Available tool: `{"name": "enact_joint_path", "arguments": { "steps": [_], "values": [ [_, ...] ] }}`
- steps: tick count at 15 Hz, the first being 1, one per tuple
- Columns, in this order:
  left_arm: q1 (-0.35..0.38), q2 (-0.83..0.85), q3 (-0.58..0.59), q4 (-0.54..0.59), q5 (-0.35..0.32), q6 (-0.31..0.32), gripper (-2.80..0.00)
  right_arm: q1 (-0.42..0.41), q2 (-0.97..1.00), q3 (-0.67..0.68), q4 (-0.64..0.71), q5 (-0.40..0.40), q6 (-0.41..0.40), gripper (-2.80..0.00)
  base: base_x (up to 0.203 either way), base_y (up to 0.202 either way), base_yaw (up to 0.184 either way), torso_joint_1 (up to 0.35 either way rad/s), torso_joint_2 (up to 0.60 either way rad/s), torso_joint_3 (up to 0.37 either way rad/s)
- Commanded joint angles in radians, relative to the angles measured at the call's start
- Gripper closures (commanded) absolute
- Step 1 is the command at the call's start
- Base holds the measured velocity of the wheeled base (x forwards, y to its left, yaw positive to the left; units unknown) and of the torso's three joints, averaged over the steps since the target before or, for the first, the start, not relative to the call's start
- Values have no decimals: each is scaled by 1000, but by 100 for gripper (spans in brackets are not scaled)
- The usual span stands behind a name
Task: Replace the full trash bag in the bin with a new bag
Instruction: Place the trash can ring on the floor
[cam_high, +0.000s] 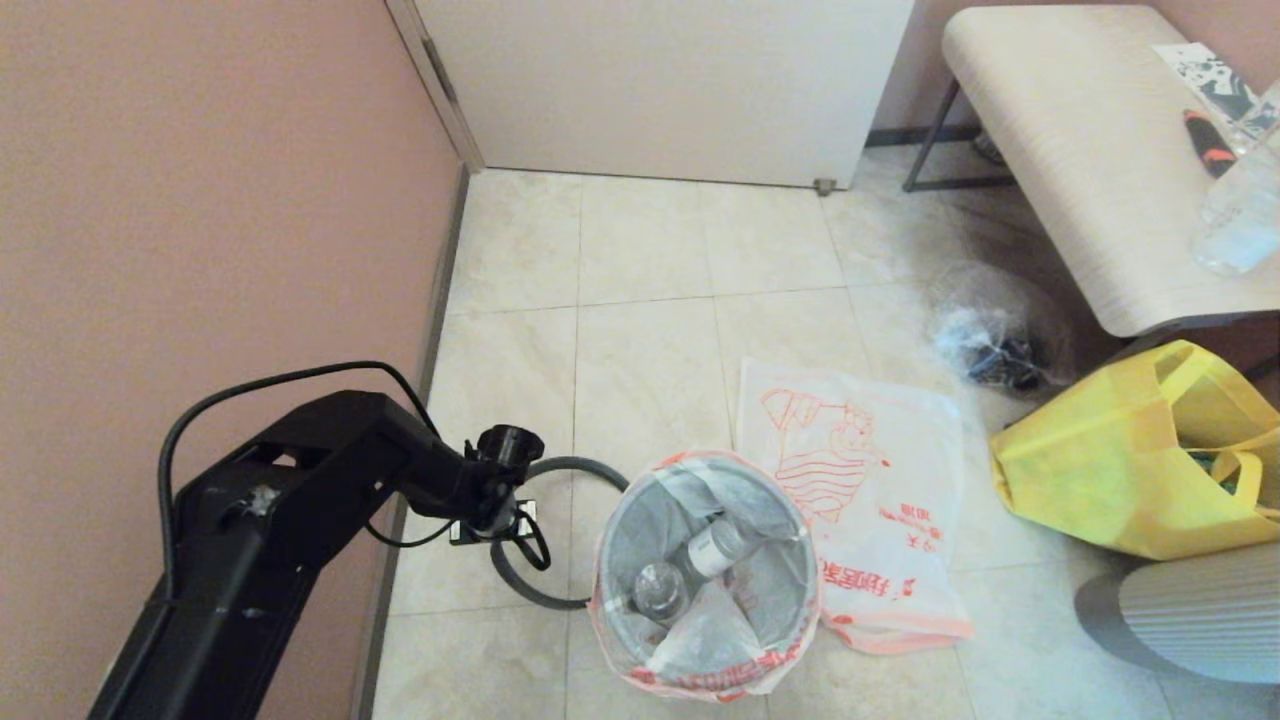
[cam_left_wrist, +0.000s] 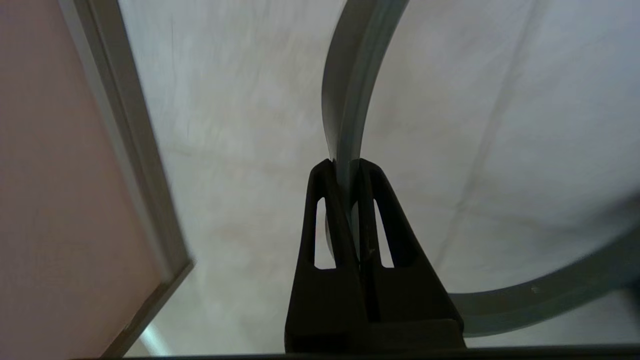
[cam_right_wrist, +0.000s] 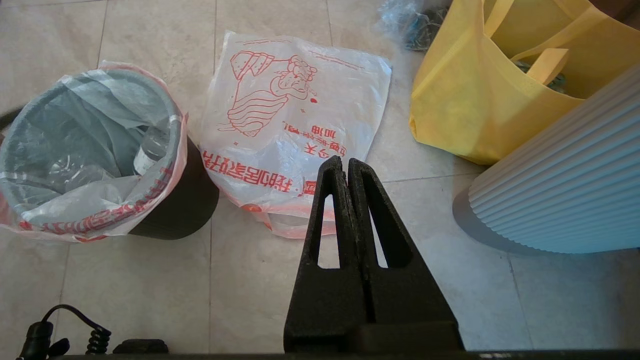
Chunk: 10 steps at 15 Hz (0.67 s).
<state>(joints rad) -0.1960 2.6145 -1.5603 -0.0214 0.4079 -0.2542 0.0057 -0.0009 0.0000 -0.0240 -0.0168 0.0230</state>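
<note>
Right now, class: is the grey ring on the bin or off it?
Off: the left gripper pinches the grey ring beside the bin.

The left gripper (cam_left_wrist: 345, 167) fingertips are hidden behind the wrist in the head view. The grey ring rim (cam_left_wrist: 350, 90) runs past the frame edges beyond the left gripper. The bin (cam_right_wrist: 175, 200) is mostly covered by the full trash bag (cam_right_wrist: 90, 150). The yellow fabric tote (cam_right_wrist: 475, 100), beyond the right gripper (cam_right_wrist: 345, 165), is cut off.

Matte black left arm (cam_high: 280, 480), looping black cable (cam_high: 290, 380), slotted triangular fingers (cam_right_wrist: 325, 240)
</note>
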Motion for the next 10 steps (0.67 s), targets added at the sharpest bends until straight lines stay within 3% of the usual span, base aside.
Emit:
{"name": "enact_joint_path", "arguments": {
  "steps": [1, 5, 6, 10],
  "values": [
    [5, 76, -60, 89, 10, -2, 0, 0, 1, 11, -1, 0, 0, 0, 0, 0, 0, 0, 0, 0],
    [4, 123, -67, 135, 101, -4, 0, 0, 1, 11, -1, 0, 0, 0, 0, 0, 0, 0, 0, 0],
    [2, 111, -51, 134, 103, -5, -280, 0, 1, 11, -1, 0, 0, 0, 0, 0, 0, 0, 0, 0],
    [-34, -44, 124, 138, 96, -7, -280, 0, 1, 11, -1, 0, 0, 0, 0, 0, 0, 0, 0, 0]
  ]
}}
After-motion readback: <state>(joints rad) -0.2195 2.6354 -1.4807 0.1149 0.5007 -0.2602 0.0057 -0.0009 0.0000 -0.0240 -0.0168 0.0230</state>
